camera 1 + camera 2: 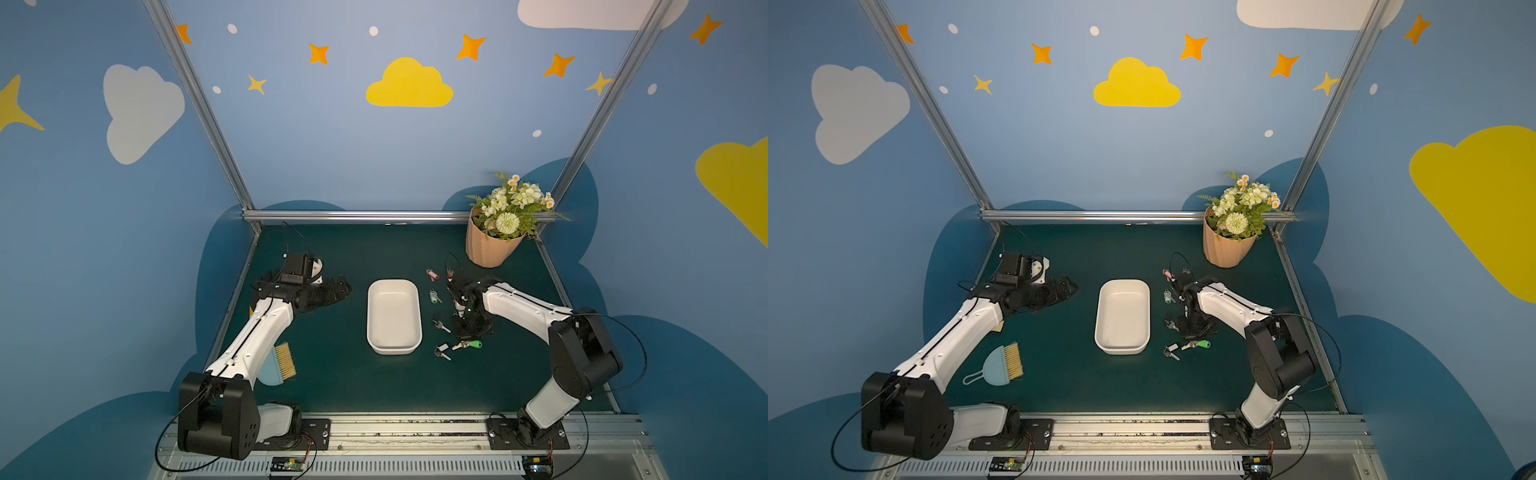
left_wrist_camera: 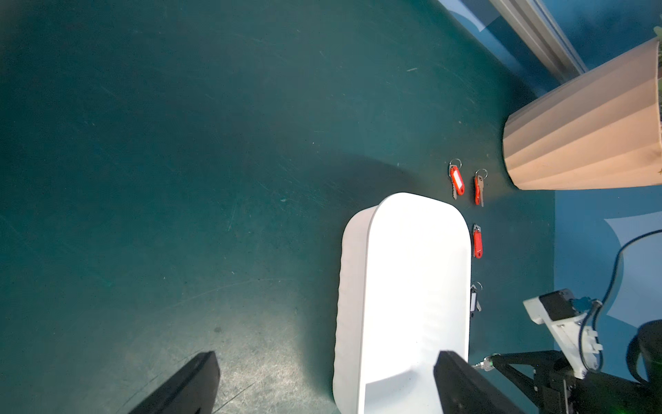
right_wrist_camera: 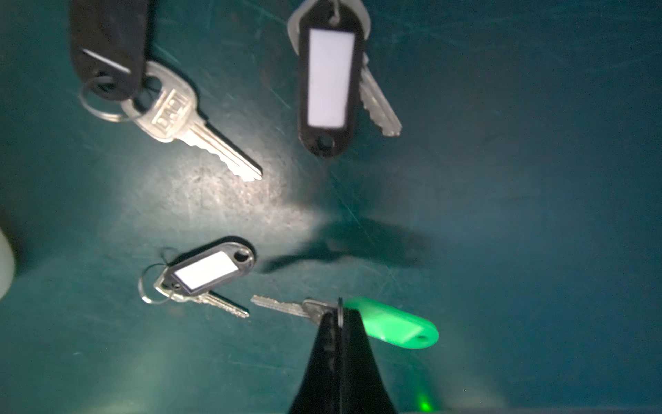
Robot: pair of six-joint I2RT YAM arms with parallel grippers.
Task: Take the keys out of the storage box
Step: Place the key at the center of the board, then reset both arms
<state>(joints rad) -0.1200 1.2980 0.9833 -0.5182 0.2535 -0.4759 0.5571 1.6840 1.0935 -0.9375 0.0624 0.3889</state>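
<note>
The white storage box point(image 1: 394, 320) stands mid-table and I see nothing inside it in both top views. Several keys lie on the green mat to its right: red-tagged ones point(image 1: 432, 274) point(image 2: 456, 181), one with a green tag point(image 1: 435, 296), and black-tagged ones point(image 3: 179, 118) point(image 3: 207, 270). My right gripper point(image 3: 340, 312) is shut on the ring of a green-tagged key point(image 3: 394, 322), low over the mat near the box's front right corner point(image 1: 471, 344). My left gripper point(image 2: 327, 383) is open, left of the box point(image 2: 404, 286), holding nothing.
A ribbed peach flower pot point(image 1: 490, 245) stands at the back right, just behind the keys. A small blue dustpan with a brush point(image 1: 1000, 365) lies at the front left beside my left arm. A metal rail point(image 1: 353, 216) bounds the back edge.
</note>
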